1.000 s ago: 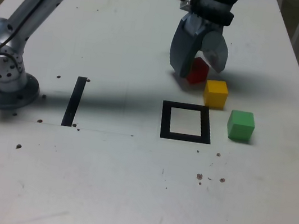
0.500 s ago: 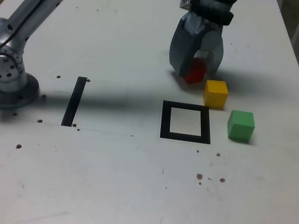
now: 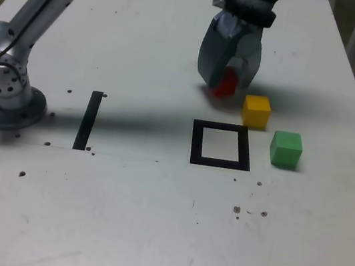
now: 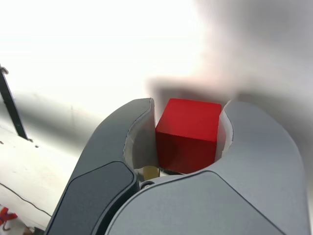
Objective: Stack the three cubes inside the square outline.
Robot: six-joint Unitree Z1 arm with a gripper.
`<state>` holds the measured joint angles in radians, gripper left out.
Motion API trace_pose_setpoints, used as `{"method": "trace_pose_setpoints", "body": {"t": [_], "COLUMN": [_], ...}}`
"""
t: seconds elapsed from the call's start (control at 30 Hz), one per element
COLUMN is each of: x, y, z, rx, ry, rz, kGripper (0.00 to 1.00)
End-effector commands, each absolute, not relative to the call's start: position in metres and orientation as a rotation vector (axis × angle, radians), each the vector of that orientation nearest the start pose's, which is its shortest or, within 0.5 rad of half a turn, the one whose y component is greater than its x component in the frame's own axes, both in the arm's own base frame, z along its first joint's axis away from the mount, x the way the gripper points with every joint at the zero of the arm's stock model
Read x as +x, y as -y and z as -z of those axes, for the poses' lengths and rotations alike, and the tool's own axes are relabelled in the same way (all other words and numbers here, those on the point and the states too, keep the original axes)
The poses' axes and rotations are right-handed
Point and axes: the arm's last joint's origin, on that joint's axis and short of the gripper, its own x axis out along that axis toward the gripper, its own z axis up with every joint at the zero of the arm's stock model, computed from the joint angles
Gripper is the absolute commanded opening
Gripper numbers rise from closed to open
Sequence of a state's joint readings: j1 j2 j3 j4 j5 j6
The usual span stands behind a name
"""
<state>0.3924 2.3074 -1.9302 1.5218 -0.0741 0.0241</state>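
Note:
My gripper (image 3: 225, 81) is shut on the red cube (image 3: 225, 84), which shows between the grey jaws near the table top behind the square outline (image 3: 221, 145). In the wrist view the red cube (image 4: 188, 134) is pressed on both sides by the gripper (image 4: 188, 132). The yellow cube (image 3: 256, 111) rests on the table just to the exterior view's right of the gripper, behind the outline's far right corner. The green cube (image 3: 286, 149) sits right of the outline. The outline's white centre holds nothing.
A straight black strip (image 3: 89, 120) lies on the table at the exterior view's left of the outline. The arm's grey base (image 3: 5, 89) stands at the left edge. Small dark specks dot the white table (image 3: 149, 223). Cables hang off the right edge.
The jaws have closed from partly open onto the red cube. The cube has shifted slightly to the exterior view's left with them. Yellow and green cubes have not moved.

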Motion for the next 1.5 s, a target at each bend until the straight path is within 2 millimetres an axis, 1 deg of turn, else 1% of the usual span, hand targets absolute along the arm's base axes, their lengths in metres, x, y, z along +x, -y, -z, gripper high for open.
{"method": "trace_pose_setpoints", "body": {"t": [0.0,0.1,0.23,0.53,0.63,0.73,0.83,1.0,1.23,1.47], "x": [0.385,0.38,0.375,0.373,0.375,0.376,0.378,0.378,0.379,0.381], "y": [-0.148,-0.134,-0.113,-0.056,-0.04,-0.029,-0.022,-0.015,-0.012,-0.012], "z": [-0.236,-0.246,-0.254,-0.261,-0.262,-0.262,-0.26,-0.253,-0.24,-0.233], "rx": [-0.397,-0.368,-0.333,-0.248,-0.222,-0.202,-0.187,-0.171,-0.159,-0.144], "ry": [-1.848,-1.846,-1.852,-1.861,-1.856,-1.85,-1.846,-1.846,-1.844,-1.843], "rz": [-0.185,-0.172,-0.143,-0.063,-0.037,-0.012,0.008,0.04,0.078,0.102], "kGripper": [0.26,0.26,0.26,0.26,0.26,0.26,0.26,0.26,0.26,0.26]}}
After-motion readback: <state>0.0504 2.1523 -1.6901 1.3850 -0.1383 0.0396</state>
